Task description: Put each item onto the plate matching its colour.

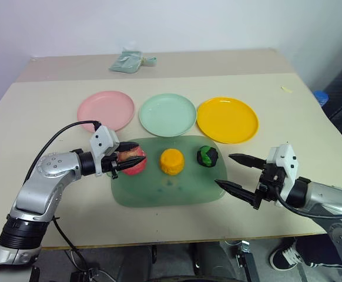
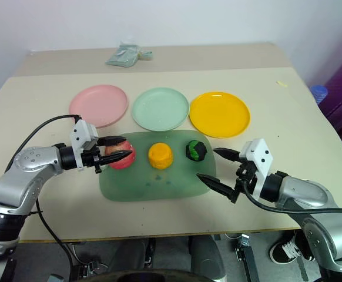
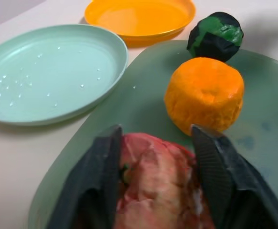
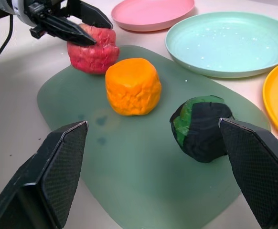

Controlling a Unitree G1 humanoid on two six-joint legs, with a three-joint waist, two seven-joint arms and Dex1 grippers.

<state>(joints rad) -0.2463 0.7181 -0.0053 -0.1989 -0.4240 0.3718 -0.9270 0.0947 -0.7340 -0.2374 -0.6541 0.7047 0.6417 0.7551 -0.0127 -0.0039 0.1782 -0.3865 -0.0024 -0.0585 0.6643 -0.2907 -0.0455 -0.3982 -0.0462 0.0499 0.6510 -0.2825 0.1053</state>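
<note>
Pink-red toy (image 1: 133,162) at board (image 1: 165,191) edge, left tool (image 1: 126,158) clamped

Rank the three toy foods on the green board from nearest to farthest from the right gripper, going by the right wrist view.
1. Dark green toy, by the right gripper.
2. Orange toy, mid-board.
3. Pink-red toy, far end, in the left gripper.
</note>
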